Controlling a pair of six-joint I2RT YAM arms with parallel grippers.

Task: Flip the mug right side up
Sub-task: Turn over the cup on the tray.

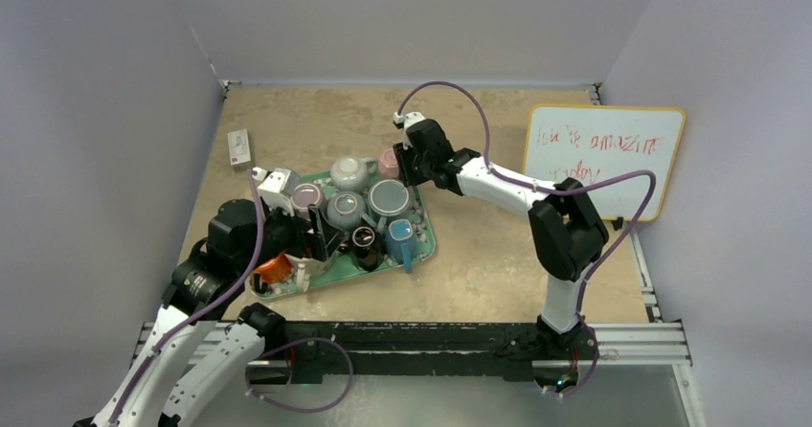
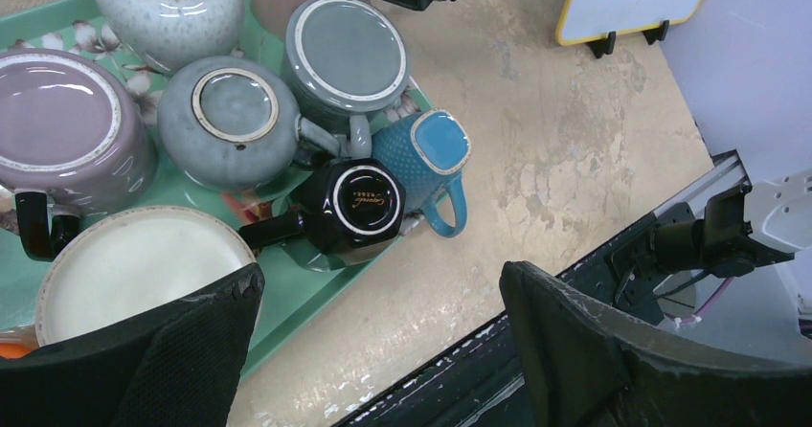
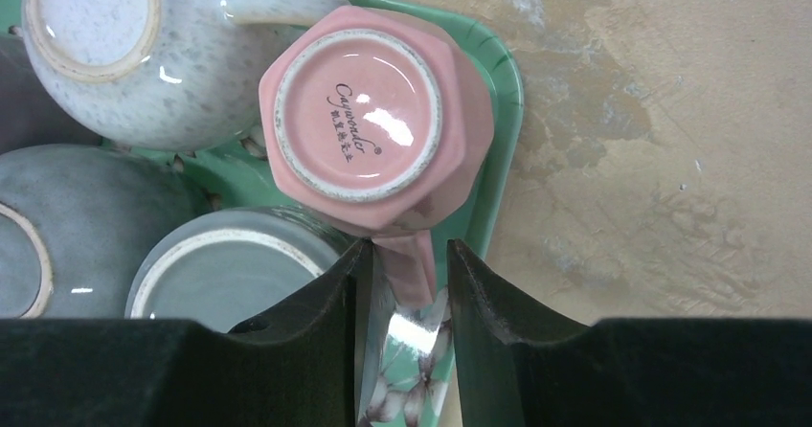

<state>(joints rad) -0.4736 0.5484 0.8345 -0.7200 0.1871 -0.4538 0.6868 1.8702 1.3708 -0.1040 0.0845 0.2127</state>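
The tan tabletop (image 1: pixel 498 255) fills the space between the walls. Its right half is bare from the tray across to the whiteboard (image 1: pixel 603 159), which stands propped at the right edge.

The green tray (image 1: pixel 428 245) sits on the left half of the table, crowded with upturned mugs packed close together, so there is little free space inside its rim.

The left gripper (image 2: pixel 379 272) hangs above the tray's near corner with its fingers spread wide and nothing between them. Below it, a black mug (image 2: pixel 359 202) and a blue mug (image 2: pixel 426 159) lean together at the tray edge.

The right gripper (image 3: pixel 407 247) reaches in over the tray's far right corner. Its two fingers closely flank the handle (image 3: pixel 410 274) of the pink mug (image 3: pixel 359 111). A sliver of tray shows beside the handle, and I cannot tell whether the pads press on it.

That pink mug stands base up in the far right corner, tight against the rim. On the inner side it has a speckled pale mug (image 3: pixel 105 34) and a grey mug (image 3: pixel 230 264) just beside it. Past the rim there is only open table.

A small box (image 1: pixel 239 146) lies near the table's left edge, beyond the tray's far left corner.
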